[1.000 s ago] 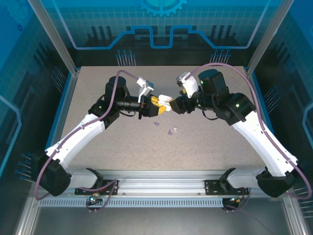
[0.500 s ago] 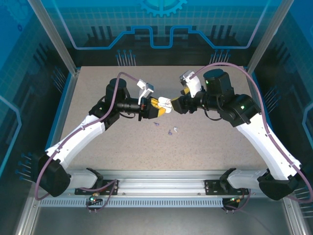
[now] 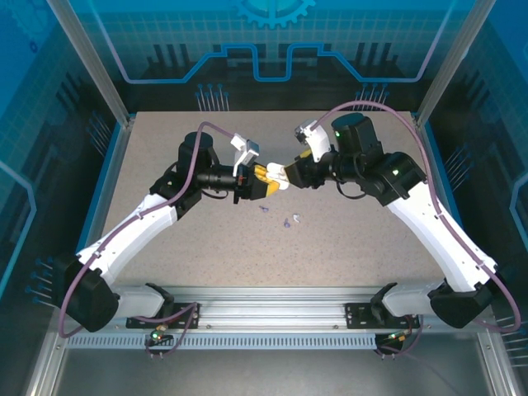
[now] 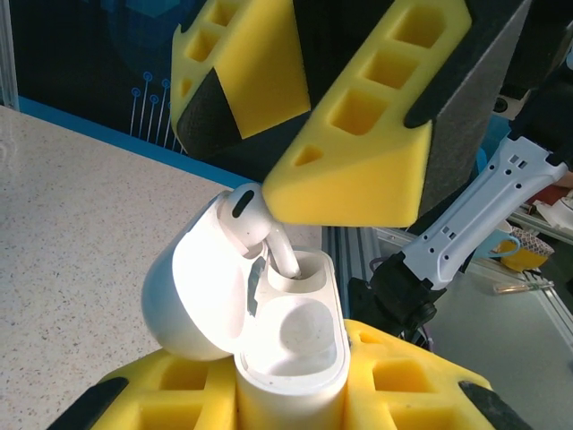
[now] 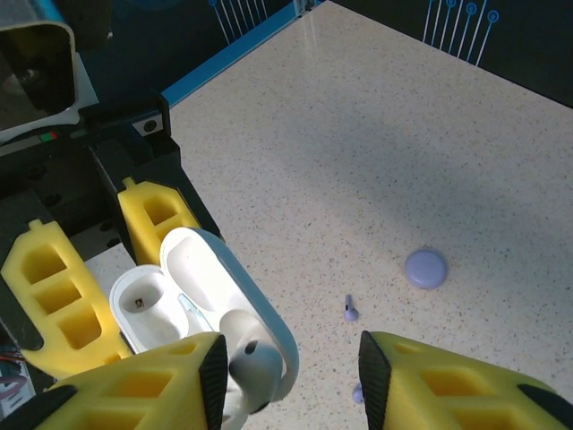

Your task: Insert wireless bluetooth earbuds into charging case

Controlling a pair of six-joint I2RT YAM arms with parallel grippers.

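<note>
My left gripper (image 3: 262,180) (image 4: 286,408) is shut on the white charging case (image 4: 291,358) (image 5: 148,305), held off the table with its lid (image 4: 192,287) swung open. One white earbud (image 4: 243,215) (image 5: 251,358) stands in the far slot, stem inside and head sticking out; the near slot is bare. My right gripper (image 3: 290,172) (image 5: 291,376) is open right over the case, and one of its yellow fingers (image 4: 349,170) rests against the earbud's head. A tiny lavender earbud piece (image 5: 350,309) lies on the table below, with another (image 5: 358,392) near it.
A flat round purple disc (image 5: 425,267) lies on the speckled table (image 3: 165,272) beside the loose pieces (image 3: 290,220). Both arms meet above the table's middle. Blue walls and metal posts (image 3: 91,66) ring the workspace.
The right arm has swung a little to the left while its gripper stays at the case. The left arm and the case have held still.
</note>
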